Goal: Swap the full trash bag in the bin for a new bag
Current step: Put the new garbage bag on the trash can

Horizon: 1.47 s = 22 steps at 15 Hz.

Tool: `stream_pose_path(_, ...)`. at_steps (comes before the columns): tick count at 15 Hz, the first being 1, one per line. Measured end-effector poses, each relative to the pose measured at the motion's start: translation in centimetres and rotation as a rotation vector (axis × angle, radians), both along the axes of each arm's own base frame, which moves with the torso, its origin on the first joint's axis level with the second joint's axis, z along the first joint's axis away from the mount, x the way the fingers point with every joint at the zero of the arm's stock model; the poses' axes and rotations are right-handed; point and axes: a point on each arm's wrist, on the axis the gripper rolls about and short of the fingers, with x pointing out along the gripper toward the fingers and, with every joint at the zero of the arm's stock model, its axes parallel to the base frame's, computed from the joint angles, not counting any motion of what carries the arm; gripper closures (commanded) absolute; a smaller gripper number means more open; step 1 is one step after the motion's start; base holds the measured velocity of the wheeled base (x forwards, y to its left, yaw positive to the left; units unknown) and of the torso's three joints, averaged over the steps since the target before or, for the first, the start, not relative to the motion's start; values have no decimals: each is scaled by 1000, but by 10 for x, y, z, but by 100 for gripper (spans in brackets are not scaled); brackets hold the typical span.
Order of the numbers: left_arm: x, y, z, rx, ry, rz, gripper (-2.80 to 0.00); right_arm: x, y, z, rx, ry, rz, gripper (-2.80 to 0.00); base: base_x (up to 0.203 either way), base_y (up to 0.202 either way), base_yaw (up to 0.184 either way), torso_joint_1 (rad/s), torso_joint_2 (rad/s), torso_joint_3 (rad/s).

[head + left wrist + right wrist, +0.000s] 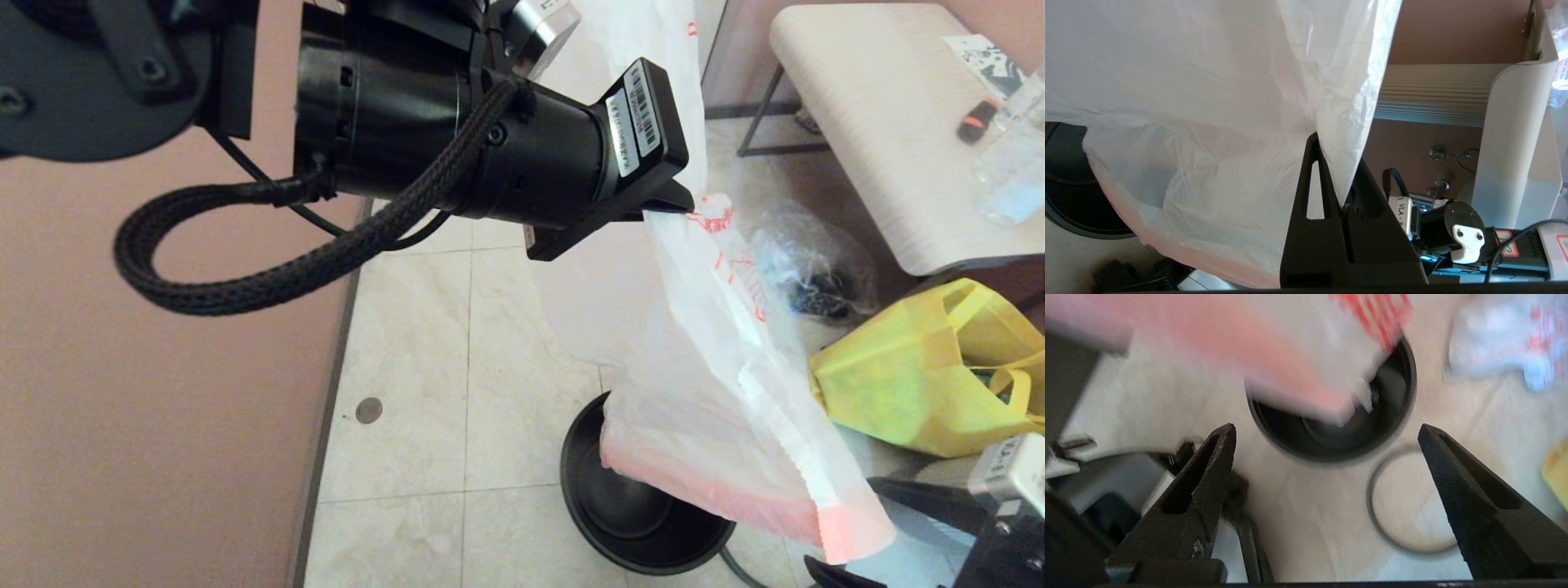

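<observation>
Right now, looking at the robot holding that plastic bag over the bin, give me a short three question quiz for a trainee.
1. True or false: the left gripper is shut on the new bag.
2. Where is the grey ring? A: fitted on the bin. B: lying on the floor beside the bin. C: held in the right gripper.
3. Fill in: the right gripper's jaws are ____.

Key: 1 true. 2 B. 3 open, holding nothing.
</observation>
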Motion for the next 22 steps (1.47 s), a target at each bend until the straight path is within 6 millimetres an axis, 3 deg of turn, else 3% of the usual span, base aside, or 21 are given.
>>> stream_pose_path(3,1,2,1,-2,1,5,0,10,12,3,2,-4,17,-280,0,0,0,0,0,0)
stream_pose_path(7,-3,10,6,-4,3,12,0,40,28,20,101,-135,-30,-280,0,0,0,0,0,0)
stream_pose_path(8,-5,13,7,0,7,11,0,48,29,22,122,-165,-50,0,0,0,0,0,0,0)
stream_pose_path(12,-7,24,10,16,23,23,0,73,38,29,177,-279,-106,0,0,0,0,0,0,0)
stream_pose_path(15,-6,27,10,21,28,31,0,79,41,31,184,-285,-114,0,0,0,0,0,0,0)
stream_pose_path(19,-3,26,5,43,45,34,0,71,37,35,244,-212,-121,0,0,0,0,0,0,0)
stream_pose_path(22,-1,23,-2,81,78,32,0,53,26,53,317,-117,-97,0,0,0,0,0,0,0)
